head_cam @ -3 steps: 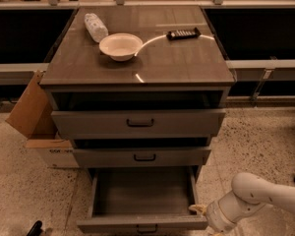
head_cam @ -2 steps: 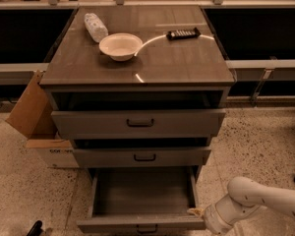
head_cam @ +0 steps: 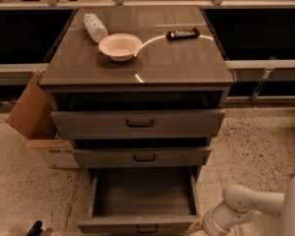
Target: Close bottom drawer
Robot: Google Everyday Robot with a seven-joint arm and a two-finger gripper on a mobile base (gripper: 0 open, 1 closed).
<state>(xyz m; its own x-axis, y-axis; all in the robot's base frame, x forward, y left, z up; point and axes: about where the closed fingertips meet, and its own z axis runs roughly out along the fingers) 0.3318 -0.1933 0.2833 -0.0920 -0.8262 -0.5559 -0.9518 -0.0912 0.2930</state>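
Note:
The bottom drawer (head_cam: 142, 193) is the lowest of three grey drawers and stands pulled far out, showing a plain grey box with nothing in it. Its slim front (head_cam: 113, 225) with a small dark handle (head_cam: 146, 228) is at the lower edge of the view. My gripper (head_cam: 195, 225) is low at the drawer front's right corner, at the end of the white arm (head_cam: 246, 203) that comes in from the lower right. It is at or touching that corner; I cannot tell which.
The middle drawer (head_cam: 140, 157) and top drawer (head_cam: 137, 123) stand slightly out. On the cabinet top (head_cam: 187, 68) are a white bowl (head_cam: 120, 45), a lying plastic bottle (head_cam: 95, 27) and a dark snack bar. An open cardboard box (head_cam: 37, 127) sits on the floor at left.
My gripper has moved down, closer to the right corner of the bottom drawer's front. The drawer stays about as far out.

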